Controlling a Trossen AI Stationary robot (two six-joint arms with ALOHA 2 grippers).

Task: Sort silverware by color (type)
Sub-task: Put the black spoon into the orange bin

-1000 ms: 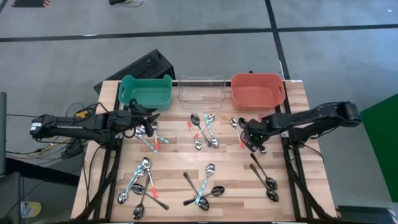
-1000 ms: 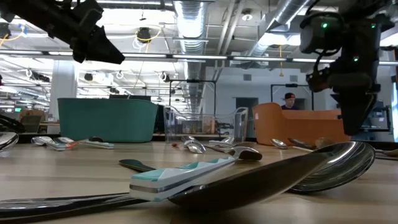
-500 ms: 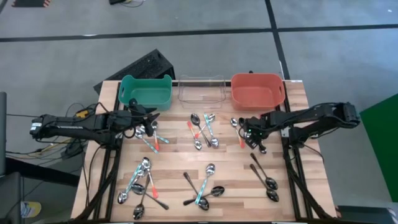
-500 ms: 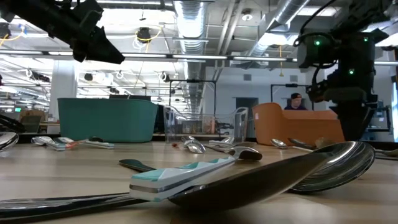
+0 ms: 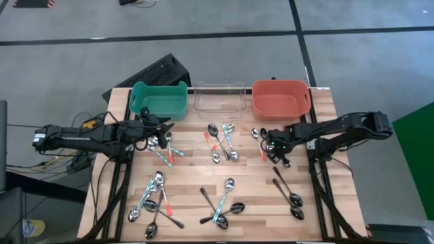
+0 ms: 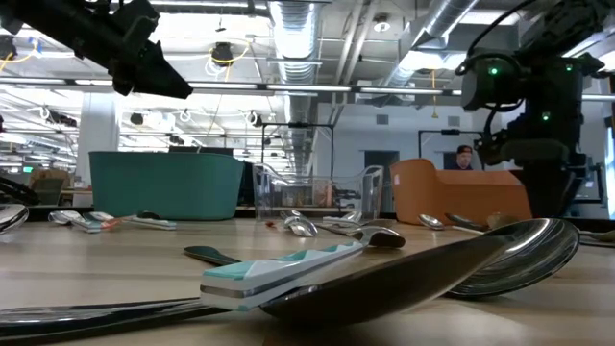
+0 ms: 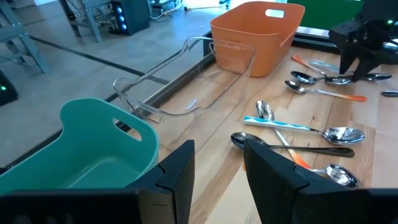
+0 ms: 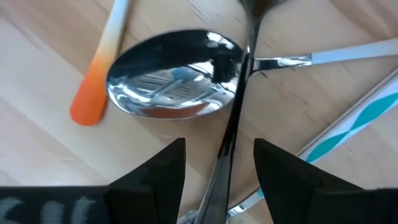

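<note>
right gripper [image 5: 274, 150] sat low over a small cluster of spoons [image 5: 270, 150] on the right side of the table [image 5: 319, 196], just in front of the orange bin [image 5: 281, 99]. jaws released and spread, a dark spoon handle between them, not yet gripped. in the right wrist view a dark thin handle [image 8: 231, 134] ran up between the two fingers [image 8: 157, 171], crossing beside a shiny spoon bowl [image 8: 174, 73]; an orange handle tip [image 8: 99, 78] lay next to that bowl, and a teal-and-white handle [image 8: 357, 117] lay off to the other side. left gripper [image 5: 163, 126] hovered near the front of the teal bin [image 5: 159, 101], above the spoons [image 5: 163, 146] lying there; jaws parted, holding nothing, as the left wrist view showed a bare gap between its fingers [image 7: 180, 171]. clear bin [image 5: 220, 98] stood between the teal and orange ones. rest of the silverware was scattered on the wood: a group at table centre [image 5: 222, 141], a pile toward the front left [image 5: 153, 198], a few at front centre [image 5: 222, 203], and two dark-handled spoons [image 5: 289, 190] at front right. no spoon could be made out inside any bin. a person's head [image 6: 465, 157] showed behind the orange bin in the low view.
</note>
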